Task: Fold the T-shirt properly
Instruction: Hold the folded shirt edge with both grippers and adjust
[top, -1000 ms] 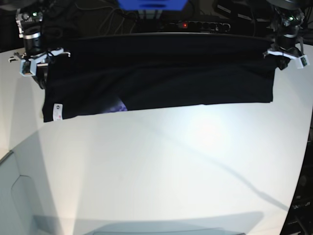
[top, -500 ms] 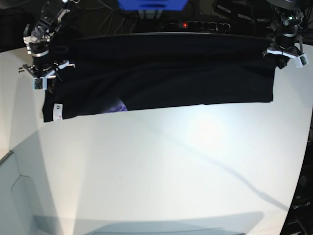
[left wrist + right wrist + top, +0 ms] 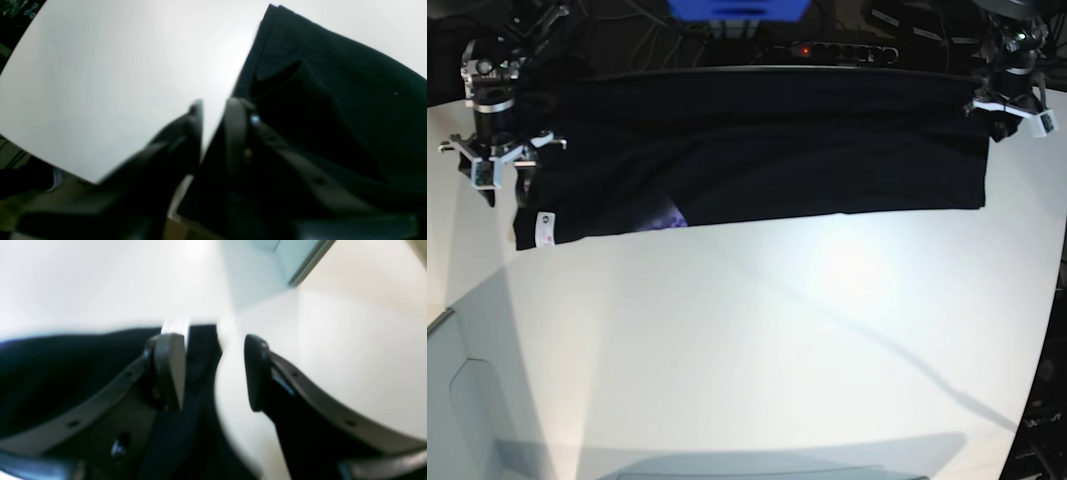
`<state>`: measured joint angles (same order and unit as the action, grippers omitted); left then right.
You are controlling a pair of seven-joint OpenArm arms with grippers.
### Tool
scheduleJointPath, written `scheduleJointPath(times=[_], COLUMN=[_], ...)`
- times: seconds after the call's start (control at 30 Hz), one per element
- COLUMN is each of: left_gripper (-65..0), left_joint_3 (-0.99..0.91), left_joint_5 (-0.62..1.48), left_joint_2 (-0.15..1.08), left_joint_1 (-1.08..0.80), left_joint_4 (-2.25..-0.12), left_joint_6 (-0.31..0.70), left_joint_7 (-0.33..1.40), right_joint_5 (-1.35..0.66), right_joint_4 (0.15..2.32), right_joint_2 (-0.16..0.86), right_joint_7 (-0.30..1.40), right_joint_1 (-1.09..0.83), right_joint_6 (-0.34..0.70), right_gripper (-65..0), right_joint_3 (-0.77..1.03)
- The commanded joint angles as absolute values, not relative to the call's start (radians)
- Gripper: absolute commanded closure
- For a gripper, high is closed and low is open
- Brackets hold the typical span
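The black T-shirt (image 3: 757, 150) lies folded into a long band across the far side of the white table (image 3: 757, 340). A white tag (image 3: 545, 228) and a purple mark (image 3: 667, 217) show at its near edge. My right gripper (image 3: 503, 178) hovers at the shirt's left end. In the right wrist view the right gripper (image 3: 212, 340) is open, with only the cloth edge (image 3: 200, 350) beside its left finger. My left gripper (image 3: 1005, 122) is at the shirt's right end. In the left wrist view the left gripper (image 3: 215, 105) is slightly open, with bare table showing in the gap and the cloth (image 3: 333, 100) next to it.
A power strip (image 3: 827, 50) with a red light and a blue object (image 3: 737, 8) sit behind the table's far edge. A pale grey tray (image 3: 452, 400) is at the lower left. The table's edge (image 3: 50, 160) runs close beside the left gripper.
The right gripper has opened wide, let go of the shirt's left end and shifted left. The left gripper's jaws have parted a little. The shirt has stayed in place.
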<state>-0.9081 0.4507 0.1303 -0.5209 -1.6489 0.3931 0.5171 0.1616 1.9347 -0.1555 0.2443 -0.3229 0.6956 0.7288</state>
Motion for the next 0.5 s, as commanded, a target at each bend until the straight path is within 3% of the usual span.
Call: scheduleJointPath(times=[0.0, 0.23, 0.47], left_gripper=[-17.9, -28.1, -41.2], left_joint_3=[-0.915, -0.923, -0.917], left_joint_5=[0.463, 0.463, 0.463], left_joint_2=[0.14, 0.116, 0.116], left_joint_1=[-0.532, -0.544, -0.535], left_joint_4=[-1.67, -1.684, -1.675], left_joint_6=[0.39, 0.39, 0.39], left_joint_7=[0.492, 0.492, 0.492], right_joint_5=[0.15, 0.15, 0.154], right_joint_4=[1.952, 1.945, 1.862], right_joint_2=[-0.154, -0.156, -0.153], right_joint_7=[0.237, 0.26, 0.278], right_joint_1=[-0.344, -0.453, -0.424], right_joint_6=[0.698, 0.698, 0.698], right_gripper=[-29.7, -29.8, -29.8], right_joint_3=[0.705, 0.582, 0.576])
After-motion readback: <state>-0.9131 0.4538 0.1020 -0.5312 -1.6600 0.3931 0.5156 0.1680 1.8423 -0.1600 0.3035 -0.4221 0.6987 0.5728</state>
